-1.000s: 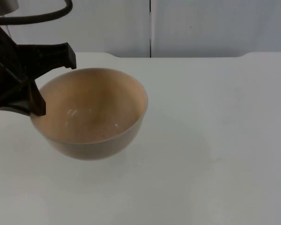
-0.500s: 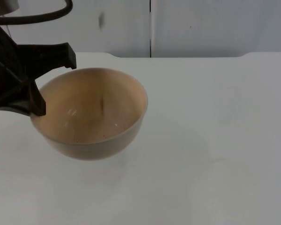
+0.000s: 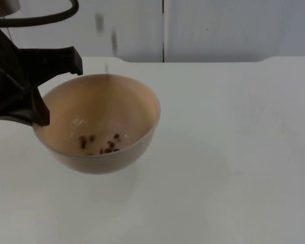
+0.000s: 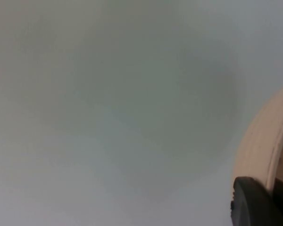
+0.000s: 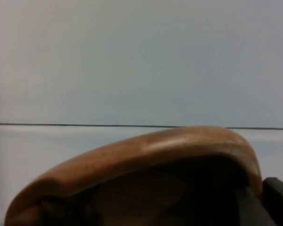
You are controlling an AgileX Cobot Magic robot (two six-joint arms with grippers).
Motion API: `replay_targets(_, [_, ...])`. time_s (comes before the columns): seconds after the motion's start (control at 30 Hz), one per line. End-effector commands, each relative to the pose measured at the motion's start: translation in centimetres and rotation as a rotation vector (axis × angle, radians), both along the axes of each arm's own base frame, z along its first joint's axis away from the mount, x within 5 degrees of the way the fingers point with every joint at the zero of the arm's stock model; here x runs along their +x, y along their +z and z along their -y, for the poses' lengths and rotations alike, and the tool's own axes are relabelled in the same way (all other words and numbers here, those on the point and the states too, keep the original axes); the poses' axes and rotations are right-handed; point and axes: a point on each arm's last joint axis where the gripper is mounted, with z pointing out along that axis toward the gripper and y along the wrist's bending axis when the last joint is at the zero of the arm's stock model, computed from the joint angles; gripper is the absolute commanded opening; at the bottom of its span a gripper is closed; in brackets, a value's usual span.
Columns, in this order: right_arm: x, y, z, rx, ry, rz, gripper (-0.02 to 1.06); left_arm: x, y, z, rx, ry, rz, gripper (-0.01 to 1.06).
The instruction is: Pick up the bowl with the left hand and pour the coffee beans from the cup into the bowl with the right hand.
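Top view | left gripper (image 3: 38,91) clamps bowl (image 3: 99,124) rim, raised | right gripper (image 5: 254,202) grips tilted cup (image 5: 146,179)

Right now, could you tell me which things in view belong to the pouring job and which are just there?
Job:
- bowl, lifted off the table, left claw on its rim
- coffee beans in the bowl, more falling in
- brown cup, tipped, in the right claw

Not part of it:
- white table
- grey partition wall
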Motion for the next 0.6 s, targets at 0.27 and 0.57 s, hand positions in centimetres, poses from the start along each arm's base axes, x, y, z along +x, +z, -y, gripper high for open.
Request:
replay_targets(0.27, [-0.7,0.9,-0.4,0.003,0.028,0.100,0.00,0.0,-0.1,0.0,-0.014,0.010,-0.004,0.00])
replay_targets(0.57, [-1.1,-0.6,-0.6,-0.062,0.049,0.144,0.00,0.0,-0.1,0.0,-0.014,0.010,-0.004,0.00])
